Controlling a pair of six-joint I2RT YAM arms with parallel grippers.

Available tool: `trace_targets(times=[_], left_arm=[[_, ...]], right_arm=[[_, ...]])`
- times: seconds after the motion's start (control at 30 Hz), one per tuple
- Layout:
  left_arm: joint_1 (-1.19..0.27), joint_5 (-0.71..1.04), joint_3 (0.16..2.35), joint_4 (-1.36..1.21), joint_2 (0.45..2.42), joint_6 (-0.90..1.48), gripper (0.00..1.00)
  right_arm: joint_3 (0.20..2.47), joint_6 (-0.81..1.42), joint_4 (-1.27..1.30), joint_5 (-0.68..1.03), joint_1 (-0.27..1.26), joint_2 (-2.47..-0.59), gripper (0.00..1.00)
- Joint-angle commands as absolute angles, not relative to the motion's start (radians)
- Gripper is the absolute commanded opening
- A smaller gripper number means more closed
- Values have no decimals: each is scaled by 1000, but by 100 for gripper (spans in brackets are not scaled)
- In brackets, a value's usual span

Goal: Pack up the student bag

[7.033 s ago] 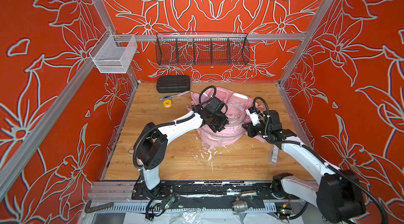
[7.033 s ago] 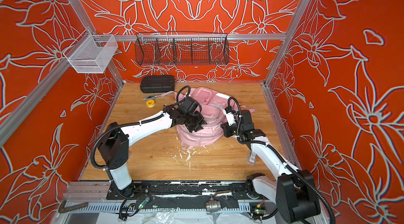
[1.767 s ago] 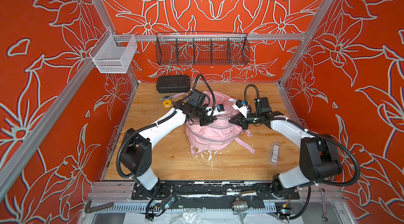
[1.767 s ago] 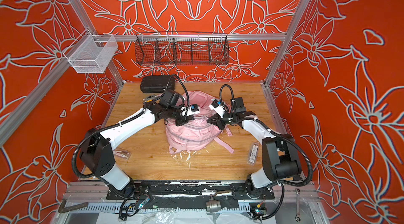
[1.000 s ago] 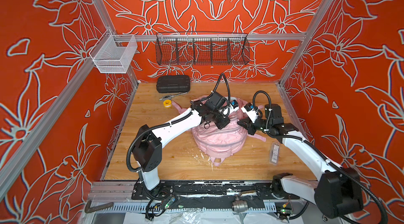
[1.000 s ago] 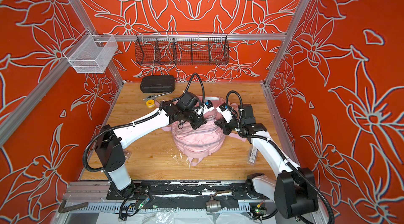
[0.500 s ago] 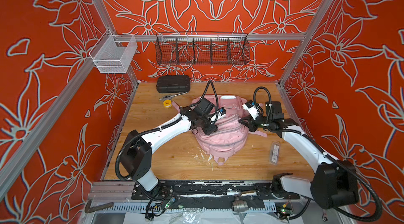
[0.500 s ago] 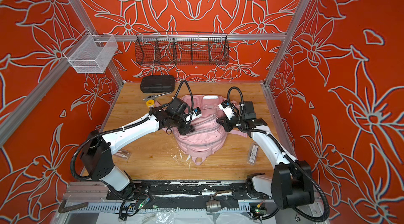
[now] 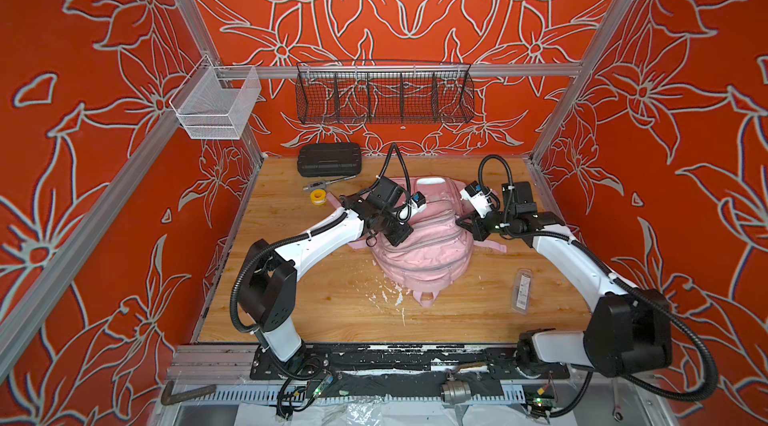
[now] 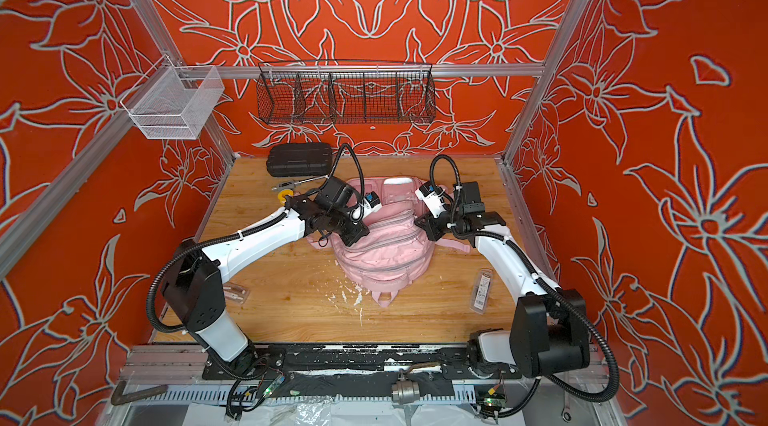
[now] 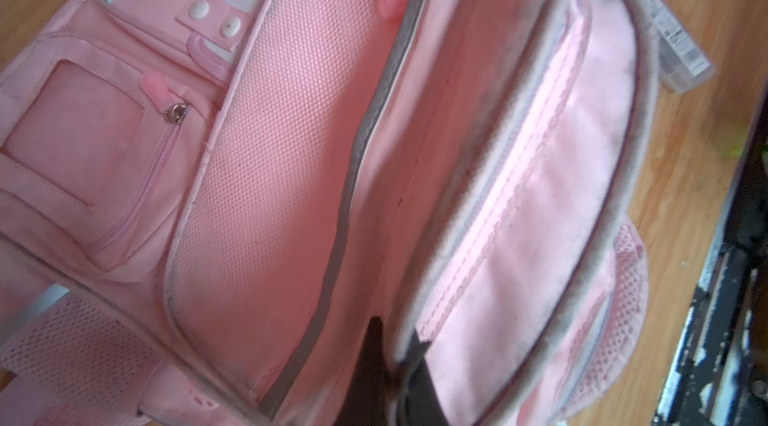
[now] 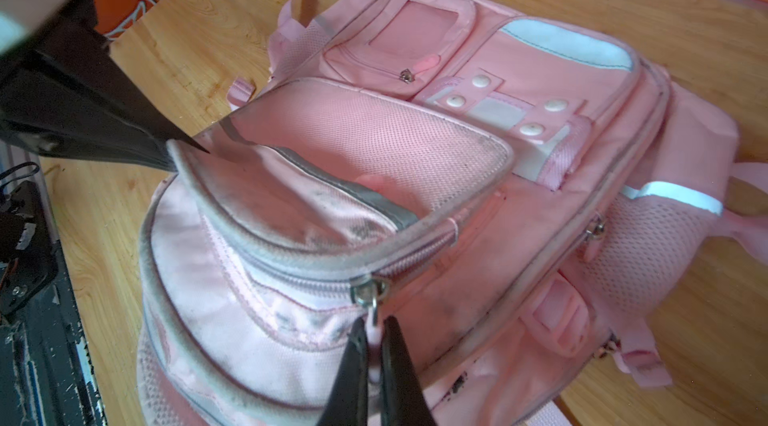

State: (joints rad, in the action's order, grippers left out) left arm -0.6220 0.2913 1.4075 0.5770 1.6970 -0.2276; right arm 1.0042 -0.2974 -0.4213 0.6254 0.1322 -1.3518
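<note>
We find the left jaws clenched on the grey-trimmed rim of an open pocket of the student bag (image 11: pixel 291 153), the trim pinched between the two dark tips in the left wrist view. The right jaws are clenched on the zip pull (image 12: pixel 371 299) at the far end of that same opening, so the pocket mouth gapes between the two grips. In both top views the left arm (image 9: pixel 324 236) reaches in from 8 o'clock and the right arm (image 9: pixel 557 249) from 4 o'clock, meeting over the bag. The bag lies front side up in the middle of the bench (image 9: pixel 291 299), its carry loop towards 6 o'clock and a pink strap (image 9: pixel 494 246) trailing out at 3 o'clock. White flecks (image 9: pixel 386 297) dot the wood at 7 o'clock of the bag. A clear packet (image 9: pixel 522 291) lies apart at 4 o'clock. At 10 o'clock sit a yellow roll (image 9: pixel 318 196) and a metal tool (image 9: pixel 328 183), with a black case (image 9: pixel 329 159) beyond them at 11 o'clock. On the back wall at 12 o'clock hangs a black wire basket (image 9: pixel 384 93); a white mesh basket (image 9: pixel 216 107) hangs at 10 o'clock.
</note>
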Motion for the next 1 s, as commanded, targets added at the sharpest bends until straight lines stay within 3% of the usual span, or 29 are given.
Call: trace_targets(times=[0.0,0.3,0.6,0.8,0.83,0.93,0.97], left_arm=[[-642,393,1504,634,1725,-35,0],[-640,389,1740,697,1933,113,0],[-642,465,1816,685,1966,231,0],[-701,521,1807,642,1950,314,0],[-703,528,1796,622,1943,327,3],[-700,447,1749,604,1910,307,54],[-697,417,1729,604,1897,285,62]], right_arm=[[1088,-344,-461,547,120,-1397,0],[1082,-354,-500,596,137,-1327,0],[976,-265,-433,529,265,-1272,0],[966,-245,-369,487,260,-1276,0],[968,-250,-361,496,246,-1274,0],[969,-257,-342,548,197,-1264,0],[970,-266,-347,558,184,-1263,0]])
